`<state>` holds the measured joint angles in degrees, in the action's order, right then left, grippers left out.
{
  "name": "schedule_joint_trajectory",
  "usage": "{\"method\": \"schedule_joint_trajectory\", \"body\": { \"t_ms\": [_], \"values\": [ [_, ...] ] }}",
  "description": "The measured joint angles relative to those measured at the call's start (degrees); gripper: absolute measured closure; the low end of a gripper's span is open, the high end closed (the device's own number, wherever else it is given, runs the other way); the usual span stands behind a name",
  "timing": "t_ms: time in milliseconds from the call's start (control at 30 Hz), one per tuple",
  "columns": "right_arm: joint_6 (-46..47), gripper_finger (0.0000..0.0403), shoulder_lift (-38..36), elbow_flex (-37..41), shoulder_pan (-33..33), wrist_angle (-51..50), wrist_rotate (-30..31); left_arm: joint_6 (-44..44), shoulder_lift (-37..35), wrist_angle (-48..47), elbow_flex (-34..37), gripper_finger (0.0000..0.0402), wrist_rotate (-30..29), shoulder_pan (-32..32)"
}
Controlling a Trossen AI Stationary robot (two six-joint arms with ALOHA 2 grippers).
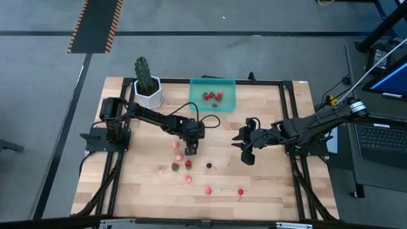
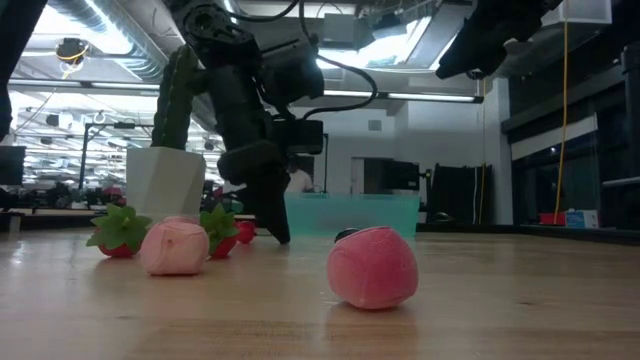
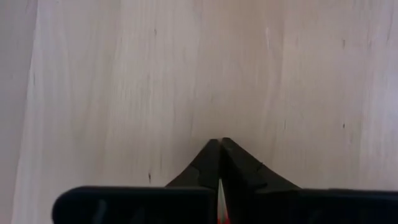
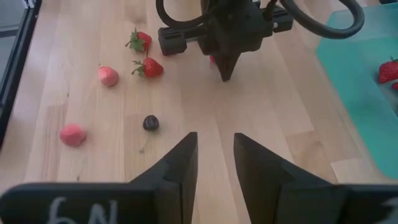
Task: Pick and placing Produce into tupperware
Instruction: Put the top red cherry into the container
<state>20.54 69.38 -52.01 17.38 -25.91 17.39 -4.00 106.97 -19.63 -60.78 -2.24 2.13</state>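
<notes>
a: where is the left gripper in relation to the tupperware?

b: it is on the near side of it, well apart, tips pointing down at the wooden table; in the left wrist view its fingers are pressed together, with a thin red sliver showing low in the seam between them; i cannot tell from that what the red is, or whether anything is held; a pink piece lies just beside the tips.

a: and the right gripper?

b: also on the near side of the tupperware, off toward its right corner and raised above the table; its jaws stand apart with bare wood showing between them in the right wrist view, and it has hold of nothing.

a: where is the produce?

b: a cluster of red strawberries lies inside the tupperware; the rest is loose on the table on its near side; two red strawberries with green tops sit just beyond the left gripper's tips, the dark berry lies between the two grippers, and farther from the tupperware are more pink pieces and a red one.

a: anything beside the tupperware?

b: a cactus in a white pot stands just to its left.
</notes>
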Motion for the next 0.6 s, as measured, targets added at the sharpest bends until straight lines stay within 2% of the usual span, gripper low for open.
{"method": "schedule_joint_trajectory", "body": {
  "t_ms": [400,600],
  "values": [
    [1.44,0.0297,-0.02,0.0,0.01,0.0,0.0,-0.06,-5.23,-10.16,-8.55,0.0401,-0.12,0.76],
    [1.46,0.0297,-0.02,0.0,-0.01,0.05,0.0,5.41,-7.52,-12.69,-16.23,0.0401,-0.02,5.99]
  ]
}}
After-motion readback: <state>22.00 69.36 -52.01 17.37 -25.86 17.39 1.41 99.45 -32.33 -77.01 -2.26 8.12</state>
